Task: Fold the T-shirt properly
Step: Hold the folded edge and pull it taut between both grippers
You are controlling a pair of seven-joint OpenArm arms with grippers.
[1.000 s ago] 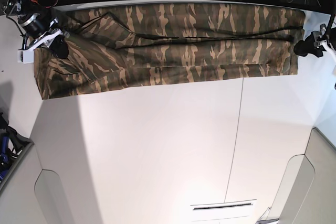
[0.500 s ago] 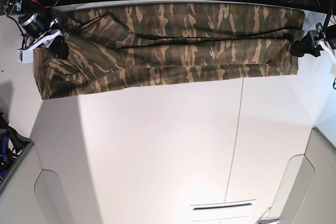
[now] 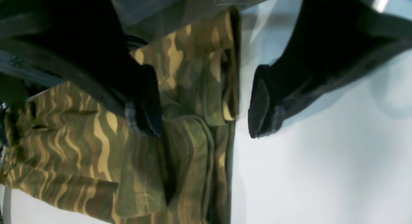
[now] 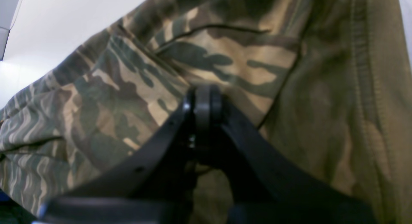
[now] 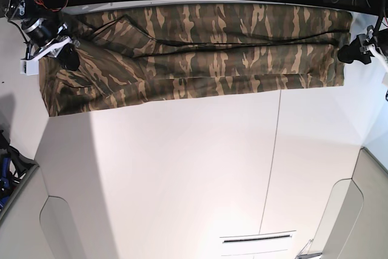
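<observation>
The T-shirt is stretched in a long band across the worktop at twelve o'clock. The right gripper is pinched on its cloth; the left gripper is spread wide, straddling the hem, nothing held. If only one end is lifted, the band could be dragged crooked.

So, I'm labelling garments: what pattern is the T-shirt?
The T-shirt is camouflage in olive green, brown and tan streaks, clearest in the base view.
</observation>
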